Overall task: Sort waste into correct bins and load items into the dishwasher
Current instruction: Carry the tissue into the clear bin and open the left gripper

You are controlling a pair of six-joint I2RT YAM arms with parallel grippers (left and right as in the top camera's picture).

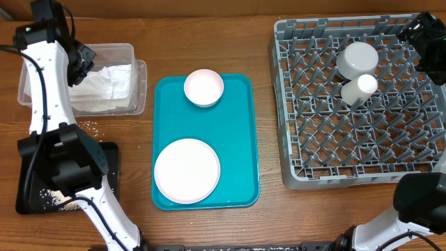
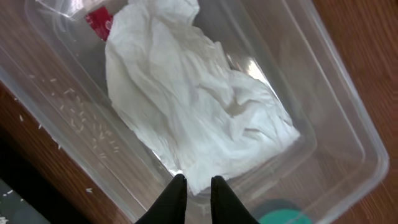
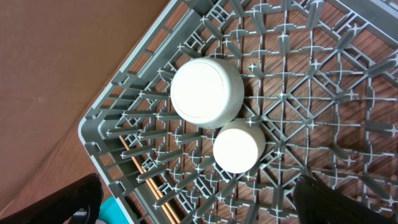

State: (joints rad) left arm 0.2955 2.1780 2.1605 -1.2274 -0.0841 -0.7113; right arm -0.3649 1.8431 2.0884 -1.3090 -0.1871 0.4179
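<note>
Overhead view of a wooden desk (image 1: 209, 28); at the far left, the left pincer (image 2: 198, 180) hangs over a clear tub (image 2: 348, 134), its fingers parted only narrowly and gripping nothing; a crumpled white napkin (image 2: 186, 93) lies in the tub beside a red wrapper (image 2: 98, 22). In the middle, a teal tray (image 1: 240, 139) carries a small plate (image 1: 203, 87) and a large plate (image 1: 187, 171), well apart. At the right, a grey dish rack (image 1: 348, 150) holds an upturned bowl (image 3: 206, 92), a cup (image 3: 239, 147) just beside it, and chopsticks (image 3: 149, 183); the right pincer (image 3: 199, 186) hovers above, spread wide and empty. A black tray (image 1: 29, 204) sits near left.
</note>
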